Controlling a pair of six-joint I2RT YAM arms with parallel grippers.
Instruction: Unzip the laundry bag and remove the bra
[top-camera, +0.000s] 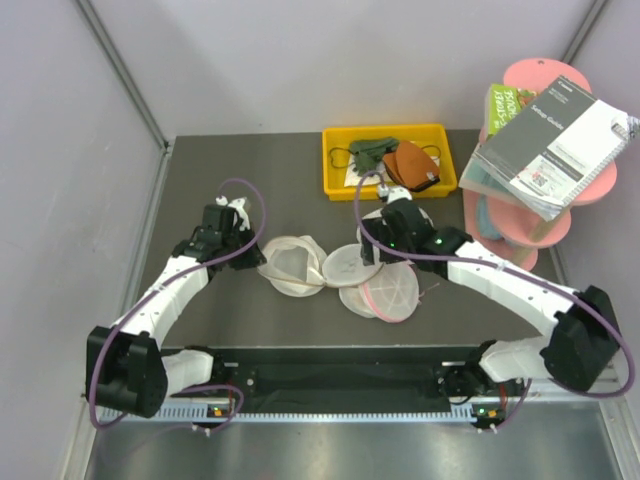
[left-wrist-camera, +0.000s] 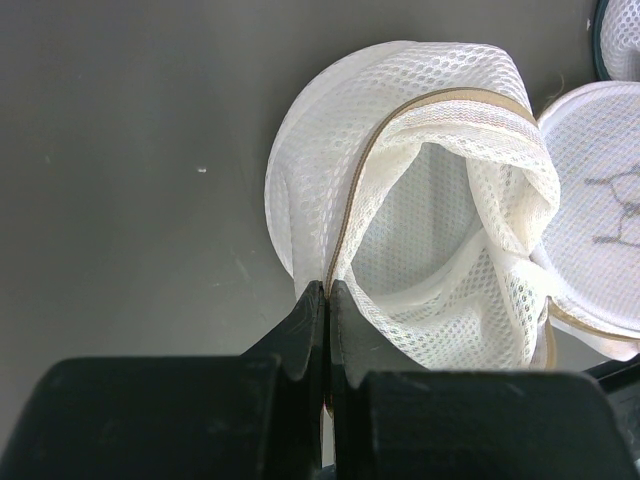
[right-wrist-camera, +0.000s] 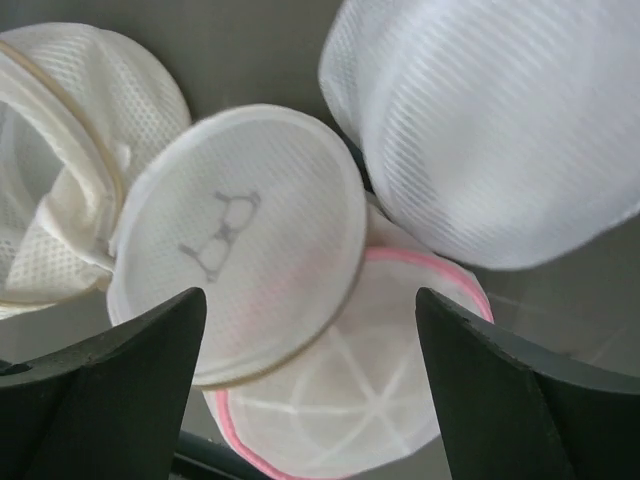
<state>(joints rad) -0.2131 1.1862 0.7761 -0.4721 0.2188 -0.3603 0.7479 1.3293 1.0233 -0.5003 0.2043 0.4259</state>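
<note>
The laundry bag lies unzipped at the table's middle, its tan-rimmed mesh shell gaping. Its round lid, with a dark bra-shaped mark, lies flopped to the right. My left gripper is shut on the bag's tan rim at its left edge. My right gripper is open and empty, hovering over the lid and the pink-rimmed bag. Inside the open shell I see only folded white mesh; the bra is hidden.
A pink-rimmed mesh bag lies partly under the lid. A plain white mesh bag sits close by the right gripper. A yellow tray with small items stands at the back. A pink shelf stand carrying books is at the right.
</note>
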